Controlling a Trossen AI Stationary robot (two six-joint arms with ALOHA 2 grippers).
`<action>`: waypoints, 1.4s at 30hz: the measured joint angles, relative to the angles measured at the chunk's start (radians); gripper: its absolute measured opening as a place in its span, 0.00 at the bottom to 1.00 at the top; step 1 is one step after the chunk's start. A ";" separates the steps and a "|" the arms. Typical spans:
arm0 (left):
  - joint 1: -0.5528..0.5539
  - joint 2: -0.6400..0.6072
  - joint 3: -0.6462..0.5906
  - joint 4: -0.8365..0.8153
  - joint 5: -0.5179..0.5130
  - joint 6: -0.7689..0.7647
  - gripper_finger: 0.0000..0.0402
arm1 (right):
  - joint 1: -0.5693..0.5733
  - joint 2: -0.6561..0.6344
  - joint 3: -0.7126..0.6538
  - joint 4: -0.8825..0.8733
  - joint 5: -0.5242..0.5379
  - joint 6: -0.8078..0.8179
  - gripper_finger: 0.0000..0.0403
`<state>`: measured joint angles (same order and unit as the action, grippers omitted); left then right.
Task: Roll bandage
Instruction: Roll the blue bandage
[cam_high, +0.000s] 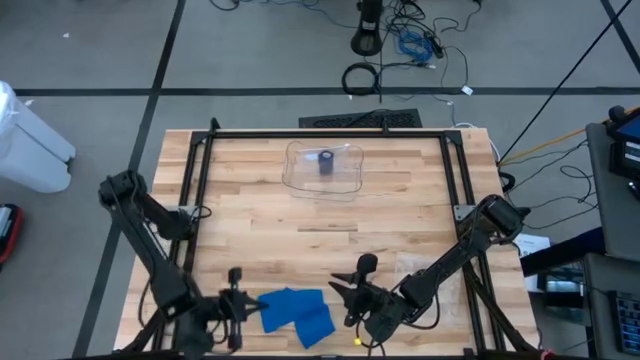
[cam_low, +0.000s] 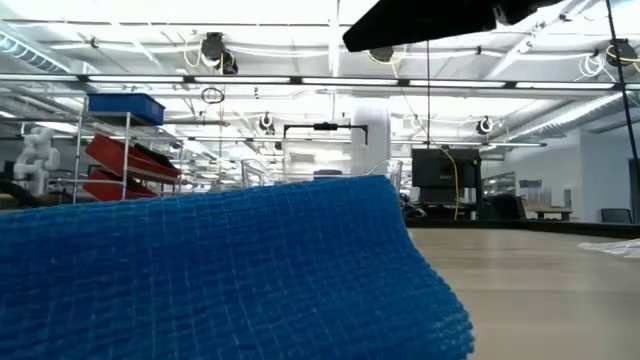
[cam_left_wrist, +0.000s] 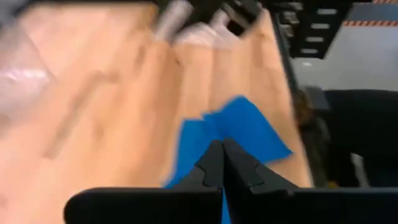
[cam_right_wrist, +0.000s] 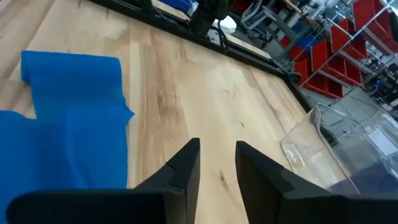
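A blue mesh bandage (cam_high: 297, 312) lies flat near the table's near edge, folded over itself into a shallow V. In the low view the bandage (cam_low: 200, 270) fills the lower left. My left gripper (cam_high: 236, 300) is shut at the bandage's left end; in its wrist view the shut fingertips (cam_left_wrist: 222, 152) point at the blue cloth (cam_left_wrist: 233, 130). My right gripper (cam_high: 350, 297) stands just right of the bandage. Its fingers are a little apart over bare wood (cam_right_wrist: 217, 155), with the bandage (cam_right_wrist: 68, 130) off to one side. My left gripper has its shut fingers by the bandage's left end (cam_left_wrist: 205, 134), slanting down from the table's left. I cannot tell whether the tips touch the cloth.
A clear plastic tray (cam_high: 323, 168) holding a dark roll (cam_high: 326, 162) sits at the table's far middle. Black frame rails (cam_high: 200, 180) run along the table's sides. A clear plastic sheet (cam_high: 430, 265) lies at the right. Bare wood spreads across the middle.
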<state>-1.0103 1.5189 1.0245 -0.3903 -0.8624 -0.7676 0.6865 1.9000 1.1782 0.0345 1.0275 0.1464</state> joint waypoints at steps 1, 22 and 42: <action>-0.014 0.027 0.000 0.016 0.002 -0.038 0.00 | -0.001 -0.001 0.000 0.000 0.000 0.006 0.22; -0.016 0.358 0.019 0.266 0.331 -0.122 0.00 | -0.019 -0.001 0.000 -0.005 -0.089 0.078 0.22; -0.038 0.348 0.021 -0.260 0.337 -0.514 0.00 | -0.020 -0.001 0.000 -0.010 -0.091 0.078 0.22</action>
<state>-1.0480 1.8669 1.0451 -0.6505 -0.5251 -1.2811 0.6662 1.8991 1.1786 0.0250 0.9363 0.2241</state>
